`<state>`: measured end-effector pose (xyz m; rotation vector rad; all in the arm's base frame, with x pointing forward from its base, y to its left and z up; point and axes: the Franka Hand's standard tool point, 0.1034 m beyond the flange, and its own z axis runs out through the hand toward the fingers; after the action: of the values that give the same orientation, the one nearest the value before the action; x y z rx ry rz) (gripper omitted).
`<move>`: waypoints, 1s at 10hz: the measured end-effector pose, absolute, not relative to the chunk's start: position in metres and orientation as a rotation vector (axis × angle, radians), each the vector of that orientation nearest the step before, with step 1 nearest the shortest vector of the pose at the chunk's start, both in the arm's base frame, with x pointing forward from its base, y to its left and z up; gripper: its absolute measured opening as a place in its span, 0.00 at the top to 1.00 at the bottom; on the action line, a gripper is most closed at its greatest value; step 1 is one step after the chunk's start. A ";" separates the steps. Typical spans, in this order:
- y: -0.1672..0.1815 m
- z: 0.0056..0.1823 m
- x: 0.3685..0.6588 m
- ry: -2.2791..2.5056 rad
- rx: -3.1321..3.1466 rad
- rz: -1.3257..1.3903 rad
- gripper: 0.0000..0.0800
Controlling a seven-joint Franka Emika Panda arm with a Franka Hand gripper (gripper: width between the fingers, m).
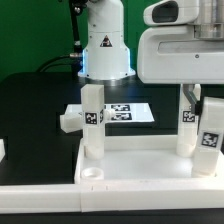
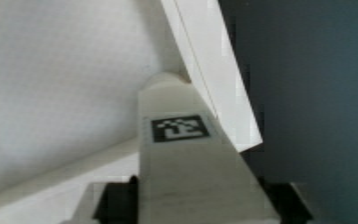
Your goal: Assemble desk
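Black tabletop surface [image 1: 35, 105] fills the middle of the exterior frame, matte and dark, with a green backdrop across the upper left and the robot's white base [image 1: 104, 45] standing at upper centre. Flat on that surface, just in front of the base, lies the marker board [image 1: 128, 112], a thin white sheet printed with black squares. Across the lower frame sits the desk's tabletop [image 1: 140, 165], smooth white plastic with a raised rim and a round socket [image 1: 92, 172] at its lower-left corner. One short leg [image 1: 93, 122] stands upright at the tray's left end, square-sectioned and tagged; another small white part [image 1: 69, 121] rests on the black surface just beside it. At the right, the bulky white gripper [image 1: 192, 100] comes down from the upper right, its fingers closing around a second tagged leg [image 1: 187, 122] tilted over the tabletop's far rim; a further tagged leg [image 1: 210, 146] stands beside it. From the wrist camera the second leg [image 2: 186, 150] tapers away between dark finger pads [image 2: 110, 200] toward the white rim [image 2: 211, 60]
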<state>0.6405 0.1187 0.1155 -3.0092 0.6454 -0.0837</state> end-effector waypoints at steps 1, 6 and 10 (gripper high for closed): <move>0.114 0.115 0.640 0.819 -2.970 -0.075 0.64; 0.120 0.112 0.638 1.909 -2.305 -0.025 0.64; 0.117 0.113 0.638 1.819 -2.374 -0.040 0.64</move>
<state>0.6382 0.1168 0.1126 -2.3735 1.8194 -0.0399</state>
